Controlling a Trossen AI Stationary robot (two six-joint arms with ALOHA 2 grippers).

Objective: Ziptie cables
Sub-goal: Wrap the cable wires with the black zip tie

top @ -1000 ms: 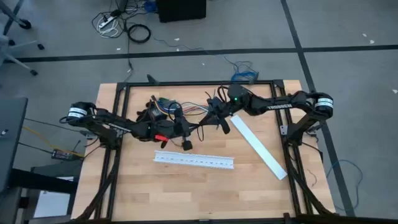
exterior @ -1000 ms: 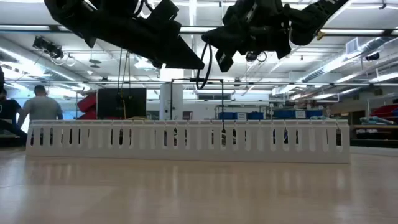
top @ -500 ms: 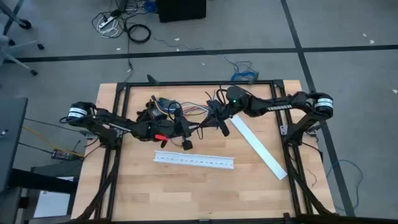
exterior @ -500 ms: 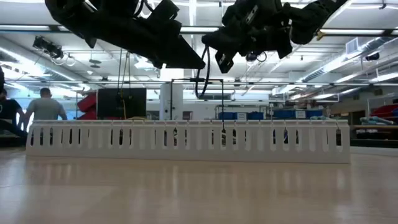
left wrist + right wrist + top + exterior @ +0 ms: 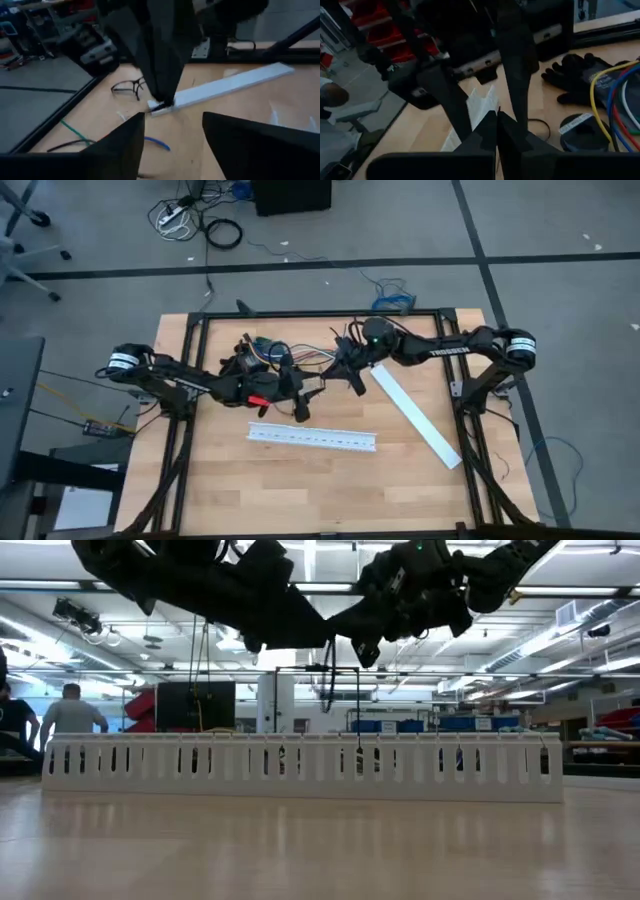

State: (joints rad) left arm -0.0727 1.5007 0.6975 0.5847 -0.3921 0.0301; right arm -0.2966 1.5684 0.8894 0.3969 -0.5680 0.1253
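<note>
The cables [image 5: 300, 357], thin coloured wires, lie loose on the table's far middle and also show in the right wrist view [image 5: 616, 95]. My left gripper [image 5: 300, 402] hovers open just near of them, its fingers [image 5: 120, 145] apart with nothing between. Facing it, my right gripper [image 5: 350, 376] is shut [image 5: 497, 125]. The ziptie shows only as a thin black strap: a line [image 5: 322, 384] between the two grippers, and a loop [image 5: 327, 685] hanging under them. My right gripper appears to pinch the ziptie at its fingertips [image 5: 161, 102], which point sideways toward my left gripper. The fingers themselves hide which part of the strap they are on. The strap curves slack below them, clear of the table.
A white slotted channel [image 5: 312, 438] lies across the table's near middle, and its flat white cover [image 5: 415, 415] lies slanted at the right. A black glove [image 5: 580, 75] and a tape roll [image 5: 585, 132] sit by the cables. People stand in the room behind [image 5: 70, 710].
My left gripper has opened and let go of the strap. My right gripper has turned a little and edged toward the far edge, staying shut. The hanging loop has shifted with it.
</note>
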